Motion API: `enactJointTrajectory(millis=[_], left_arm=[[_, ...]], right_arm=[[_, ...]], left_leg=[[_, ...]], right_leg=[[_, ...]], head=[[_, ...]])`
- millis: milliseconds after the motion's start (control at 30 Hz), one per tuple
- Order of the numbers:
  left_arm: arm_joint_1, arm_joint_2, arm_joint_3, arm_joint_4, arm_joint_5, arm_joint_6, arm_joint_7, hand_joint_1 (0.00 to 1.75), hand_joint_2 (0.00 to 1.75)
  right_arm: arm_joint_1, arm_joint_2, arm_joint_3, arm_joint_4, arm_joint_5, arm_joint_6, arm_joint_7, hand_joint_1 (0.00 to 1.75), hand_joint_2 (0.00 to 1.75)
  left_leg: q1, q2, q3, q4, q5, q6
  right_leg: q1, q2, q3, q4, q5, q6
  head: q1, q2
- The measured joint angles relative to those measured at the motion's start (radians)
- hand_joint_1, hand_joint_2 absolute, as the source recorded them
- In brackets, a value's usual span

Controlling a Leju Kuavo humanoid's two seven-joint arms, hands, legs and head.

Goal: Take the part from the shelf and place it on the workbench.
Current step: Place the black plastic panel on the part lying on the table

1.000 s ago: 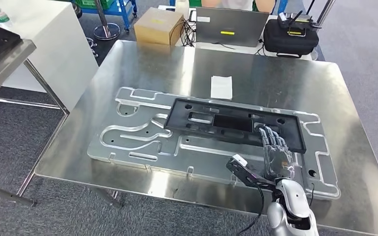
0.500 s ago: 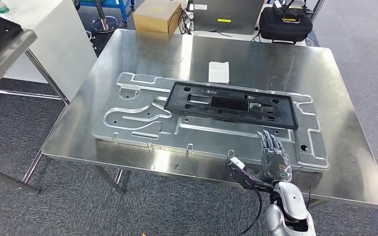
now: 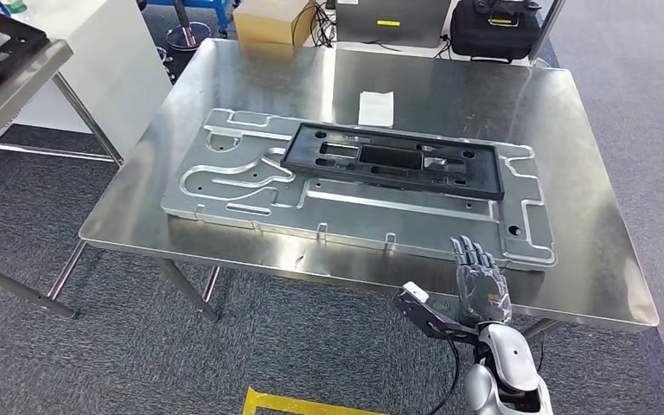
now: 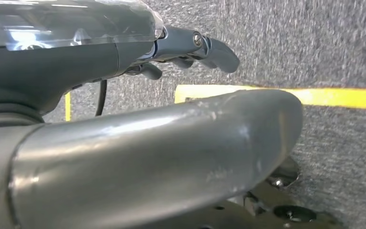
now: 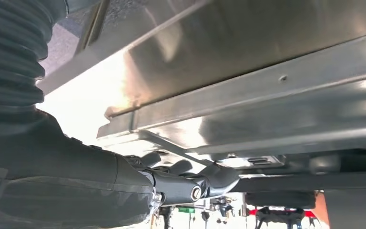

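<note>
Here my right hand hung at the near edge of the steel bench, fingers straight, apart and holding nothing. The black part lay flat on the grey machined plate in the middle of the bench, well apart from my hand. A white slip of paper sat just beyond the plate. My left hand hung over grey carpet with a yellow line; whether its fingers were spread I could not tell.

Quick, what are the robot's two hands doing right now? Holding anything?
Right hand: open, fingers straight, holding nothing, at the workbench's near edge.
Left hand: hanging over the floor, holding nothing visible; open or closed can't be told.
</note>
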Motion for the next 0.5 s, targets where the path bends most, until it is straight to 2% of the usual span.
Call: enactJointTrajectory(millis=[67, 100, 133, 167, 200, 233, 267, 300, 333, 367, 400, 433, 467, 500], left_arm=[[0.0, -0.001, 0.001, 0.0, 0.0, 0.0, 0.001, 0.0, 0.0], [0.0, -0.002, 0.001, 0.0, 0.0, -0.001, 0.002, 0.0, 0.0], [-0.001, -0.003, 0.001, 0.0, 0.0, -0.001, 0.002, 0.0, 0.0], [-0.002, -0.004, 0.001, 0.0, 0.0, -0.002, 0.002, 0.0, 0.0], [-0.002, -0.004, 0.001, 0.0, 0.0, -0.002, 0.002, 0.0, 0.0], [-0.002, -0.004, 0.001, 0.0, 0.0, -0.002, 0.002, 0.0, 0.0], [-0.002, -0.004, 0.001, 0.0, 0.0, -0.002, 0.002, 0.0, 0.0], [-0.002, -0.004, 0.001, 0.0, 0.0, -0.002, 0.002, 0.0, 0.0], [-0.003, -0.004, 0.001, 0.0, 0.0, -0.002, 0.002, 0.0, 0.0], [-0.003, -0.004, 0.001, 0.0, 0.0, -0.002, 0.002, 0.0, 0.0], [-0.003, -0.004, 0.001, 0.0, 0.0, -0.002, 0.002, 0.0, 0.0], [-0.003, -0.004, 0.001, 0.0, 0.0, -0.002, 0.002, 0.0, 0.0], [-0.004, -0.004, 0.001, 0.0, 0.0, -0.002, 0.002, 0.0, 0.0], [-0.004, -0.004, 0.001, 0.0, 0.0, -0.002, 0.002, 0.0, 0.0]], right_arm=[[0.002, 0.002, 0.0, 0.0, 0.001, 0.0, 0.0, 0.0, 1.75], [0.002, 0.003, 0.0, 0.001, 0.001, 0.0, 0.0, 0.0, 1.75], [0.003, 0.003, 0.0, 0.001, 0.001, -0.001, 0.0, 0.0, 1.75], [0.003, 0.003, 0.0, 0.001, 0.001, -0.001, 0.0, 0.0, 1.75], [0.005, 0.003, 0.0, 0.002, 0.001, -0.001, 0.0, 0.0, 1.75], [0.007, 0.003, 0.0, 0.003, 0.001, -0.001, 0.0, 0.0, 1.75], [0.009, 0.003, 0.0, 0.004, 0.001, -0.001, 0.0, 0.0, 1.75], [0.011, 0.003, 0.0, 0.005, 0.001, -0.001, 0.0, 0.0, 1.75], [0.012, 0.003, 0.0, 0.005, 0.001, -0.001, 0.0, 0.0, 1.75], [0.012, 0.003, 0.0, 0.006, 0.001, -0.001, 0.0, 0.0, 1.75], [0.012, 0.003, 0.0, 0.006, 0.001, -0.001, 0.0, 0.0, 1.75], [0.013, 0.003, 0.0, 0.006, 0.001, -0.001, 0.0, 0.0, 1.75], [0.014, 0.004, 0.0, 0.006, 0.001, -0.001, 0.0, 0.0, 1.75], [0.016, 0.005, 0.0, 0.006, 0.001, -0.001, 0.0, 0.0, 1.75]], left_leg=[[0.0, 0.003, -0.008, -0.016, 0.022, 0.007], [0.003, 0.006, -0.014, -0.023, 0.035, 0.013], [0.008, 0.009, -0.023, -0.029, 0.049, 0.018], [0.011, 0.011, -0.033, -0.029, 0.06, 0.022], [0.012, 0.011, -0.049, -0.026, 0.069, 0.024], [0.013, 0.012, -0.064, -0.02, 0.076, 0.023], [0.014, 0.013, -0.08, -0.012, 0.082, 0.02], [0.016, 0.013, -0.097, -0.003, 0.088, 0.017], [0.02, 0.013, -0.113, 0.007, 0.092, 0.013], [0.023, 0.013, -0.128, 0.02, 0.095, 0.008], [0.025, 0.012, -0.144, 0.034, 0.097, 0.002], [0.025, 0.012, -0.156, 0.045, 0.1, -0.005], [0.024, 0.011, -0.164, 0.054, 0.104, -0.012], [0.023, 0.01, -0.169, 0.057, 0.11, -0.019]], right_leg=[[-0.003, 0.002, -0.003, -0.007, 0.012, 0.011], [-0.003, 0.005, -0.01, 0.003, -0.005, 0.016], [-0.002, 0.008, -0.021, 0.035, -0.041, 0.021], [-0.005, 0.011, -0.038, 0.087, -0.092, 0.026], [-0.007, 0.012, -0.057, 0.156, -0.143, 0.031], [-0.011, 0.012, -0.072, 0.223, -0.177, 0.036], [-0.015, 0.012, -0.075, 0.267, -0.188, 0.042], [-0.02, 0.012, -0.061, 0.28, -0.177, 0.047], [-0.024, 0.012, -0.03, 0.255, -0.153, 0.053], [-0.03, 0.011, 0.017, 0.199, -0.129, 0.059], [-0.032, 0.012, 0.066, 0.132, -0.121, 0.064], [-0.032, 0.014, 0.104, 0.074, -0.124, 0.063], [-0.031, 0.015, 0.126, 0.036, -0.134, 0.06], [-0.027, 0.017, 0.13, 0.022, -0.142, 0.052]], head=[[-0.001, 0.0], [0.0, 0.0], [0.002, 0.0], [0.004, 0.0], [0.007, 0.0], [0.008, 0.0], [0.008, 0.0], [0.008, 0.0], [0.008, 0.0], [0.009, 0.0], [0.01, 0.0], [0.012, 0.0], [0.012, 0.0], [0.013, 0.0]])
